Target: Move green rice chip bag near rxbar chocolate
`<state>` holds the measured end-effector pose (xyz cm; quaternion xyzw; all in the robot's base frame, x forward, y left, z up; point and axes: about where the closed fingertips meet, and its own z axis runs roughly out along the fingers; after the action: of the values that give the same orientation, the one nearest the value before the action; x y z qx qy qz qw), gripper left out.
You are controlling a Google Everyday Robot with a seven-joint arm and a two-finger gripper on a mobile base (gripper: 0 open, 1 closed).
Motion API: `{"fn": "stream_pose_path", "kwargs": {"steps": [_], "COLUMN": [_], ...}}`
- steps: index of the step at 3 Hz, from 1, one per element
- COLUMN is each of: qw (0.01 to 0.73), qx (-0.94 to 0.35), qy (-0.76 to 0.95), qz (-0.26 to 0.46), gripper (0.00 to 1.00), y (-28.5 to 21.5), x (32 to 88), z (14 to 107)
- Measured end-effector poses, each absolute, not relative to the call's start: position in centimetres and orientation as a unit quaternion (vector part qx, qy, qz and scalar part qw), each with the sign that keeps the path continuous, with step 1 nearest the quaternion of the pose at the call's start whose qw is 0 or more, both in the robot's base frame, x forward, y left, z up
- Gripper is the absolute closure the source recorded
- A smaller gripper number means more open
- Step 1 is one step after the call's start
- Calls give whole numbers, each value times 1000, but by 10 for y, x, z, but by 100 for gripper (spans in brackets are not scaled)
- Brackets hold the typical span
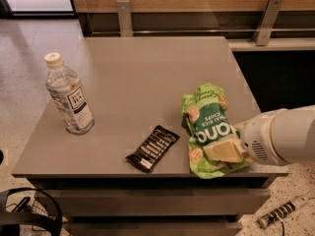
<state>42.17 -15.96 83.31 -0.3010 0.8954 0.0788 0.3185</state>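
Note:
The green rice chip bag (208, 125) lies on the grey table (138, 82) near its front right corner. It is bright green with white lettering. The rxbar chocolate (152, 148), a small flat black wrapper with white text, lies just left of the bag near the front edge. My gripper (224, 151) reaches in from the right on a white arm (283, 135). Its pale fingers (222, 150) are clamped on the lower part of the bag, which rests on the table.
A clear plastic water bottle (69, 95) with a white cap stands at the table's left side. A wooden wall with metal brackets (123, 14) runs behind the table. A dark gap (275, 77) lies right of the table.

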Motion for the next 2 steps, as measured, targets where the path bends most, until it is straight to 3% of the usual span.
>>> {"fn": "stream_pose_path", "kwargs": {"steps": [1, 2], "qw": [318, 318], "qx": [-301, -302], "qy": [895, 895], "qz": [79, 80], "gripper": [67, 44], "y": [-159, -159], "x": [422, 422], "z": [833, 834]}}
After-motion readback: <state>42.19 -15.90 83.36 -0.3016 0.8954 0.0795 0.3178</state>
